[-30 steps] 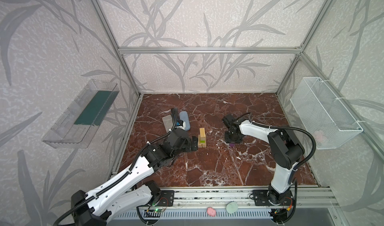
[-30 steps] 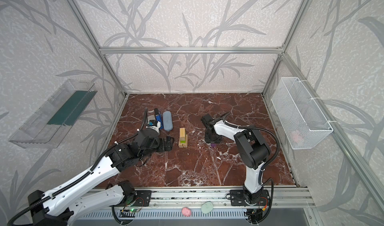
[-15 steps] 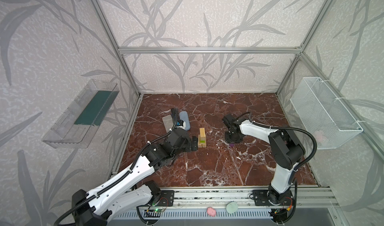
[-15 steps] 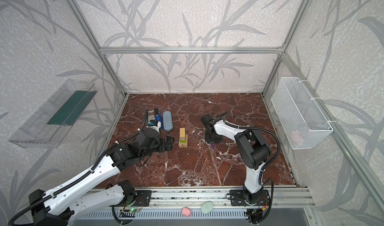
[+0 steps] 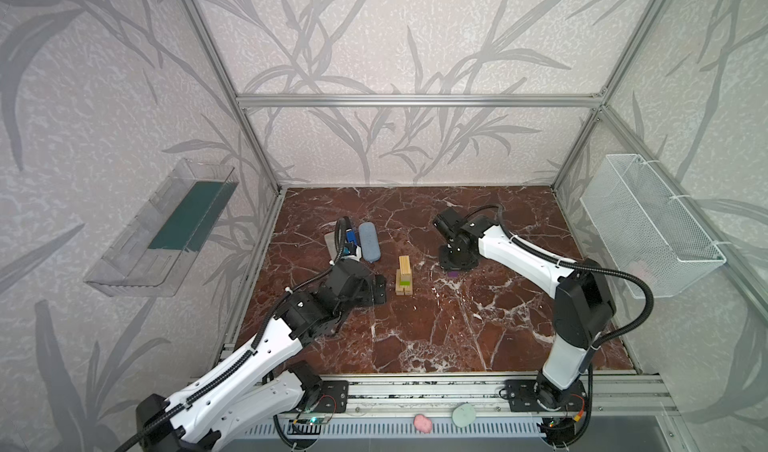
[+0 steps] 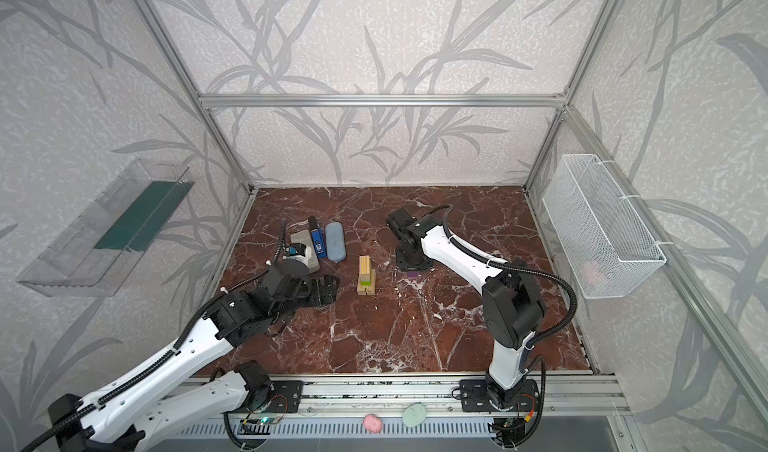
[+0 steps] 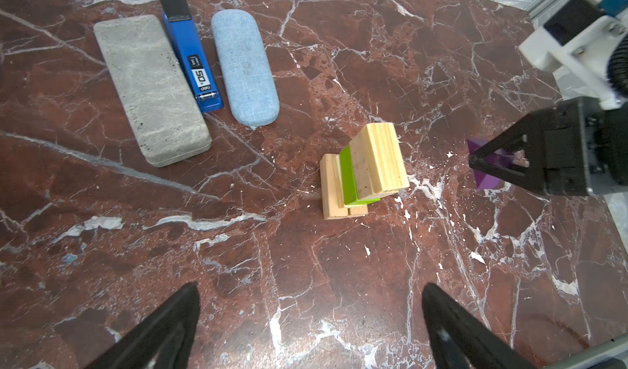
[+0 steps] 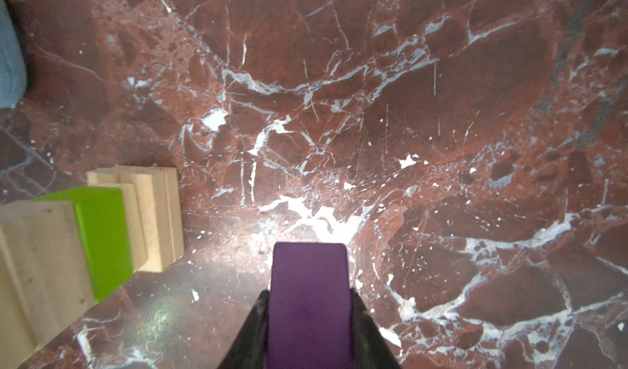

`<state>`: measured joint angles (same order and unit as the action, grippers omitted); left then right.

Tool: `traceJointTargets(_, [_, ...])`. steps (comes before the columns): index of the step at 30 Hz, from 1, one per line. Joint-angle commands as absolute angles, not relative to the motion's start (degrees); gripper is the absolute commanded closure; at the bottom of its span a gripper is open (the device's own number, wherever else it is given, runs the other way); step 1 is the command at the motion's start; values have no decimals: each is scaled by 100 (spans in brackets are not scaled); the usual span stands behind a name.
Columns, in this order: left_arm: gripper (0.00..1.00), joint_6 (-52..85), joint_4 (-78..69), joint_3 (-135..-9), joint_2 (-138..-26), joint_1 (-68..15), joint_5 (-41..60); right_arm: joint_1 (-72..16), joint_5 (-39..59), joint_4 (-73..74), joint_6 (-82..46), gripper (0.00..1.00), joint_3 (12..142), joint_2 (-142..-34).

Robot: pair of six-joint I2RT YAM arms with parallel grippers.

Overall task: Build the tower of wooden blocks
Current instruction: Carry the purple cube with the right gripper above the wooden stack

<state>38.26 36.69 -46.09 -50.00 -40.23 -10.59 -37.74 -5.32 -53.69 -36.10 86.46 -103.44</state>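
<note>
Tower (image 5: 404, 275) of tan bricks (image 7: 377, 160) with green piece (image 7: 348, 177) stood near middle of surface (image 5: 457, 337), nearer left edge. Right tool (image 8: 307, 294) clamped purple block (image 8: 309, 268), low, apart from tower's right side. Left tool (image 7: 310, 287) gaped wide, empty, near tower.

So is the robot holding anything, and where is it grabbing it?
Yes. The right gripper is shut on the purple block, pinching its two long sides near one end. The left gripper is open and holds nothing.
</note>
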Motion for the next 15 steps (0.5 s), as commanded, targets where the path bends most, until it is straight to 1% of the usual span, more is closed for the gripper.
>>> traceJointTargets(1, [0, 3810, 3949, -4484, -4834, -3806, -1042, -3957, -538, -5964, -3915, 77, 9084, -10304])
traceJointTargets(7, [0, 3813, 3975, -4275, -4666, -3505, -847, -4424, -713, -6338, -4172, 77, 9870, -10598])
traceJointTargets(15, [1, 3846, 3966, -4141, -4601, -3402, -756, -4959, -827, -6591, -4407, 78, 10888, -11194])
